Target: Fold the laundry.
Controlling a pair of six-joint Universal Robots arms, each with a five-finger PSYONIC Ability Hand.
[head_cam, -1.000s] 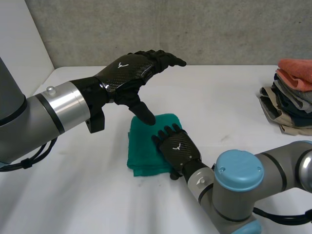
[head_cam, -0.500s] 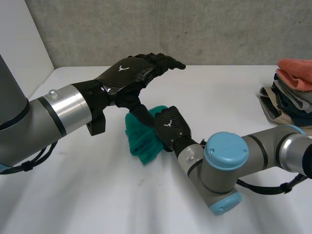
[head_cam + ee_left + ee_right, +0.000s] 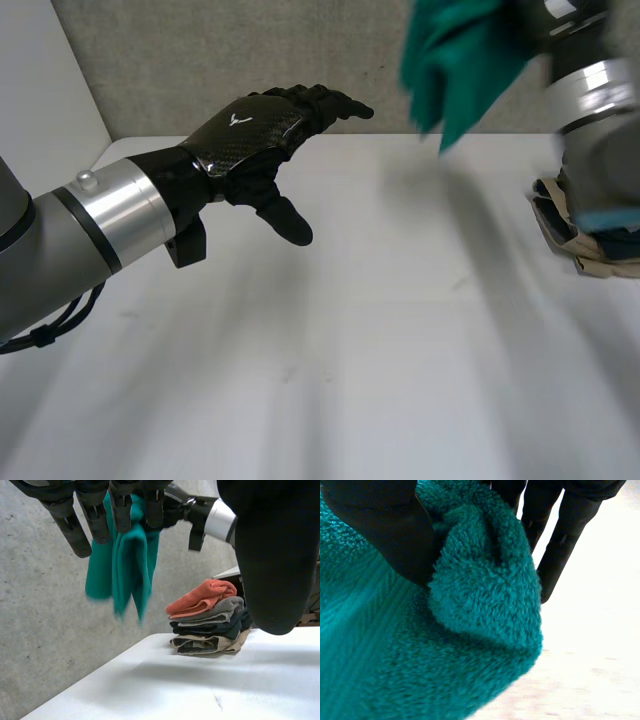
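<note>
Overhead, your left hand [image 3: 250,135] hovers spread and empty; the green towel [image 3: 455,60] hangs high near the folded stack [image 3: 556,222]. Left wrist: it droops limp, likely light. Right wrist: your right hand [image 3: 380,525] pinches bunched terry; grip a thick fold.

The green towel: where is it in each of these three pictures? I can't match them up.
Head view: the green towel hangs in the air from the right arm.
Left wrist view: the green towel hangs beyond the left hand, beside the stack of folded clothes.
Right wrist view: the green towel is bunched, pinched by the right hand.
Shared landmark: the stack of folded clothes, in head and left wrist views.
</note>
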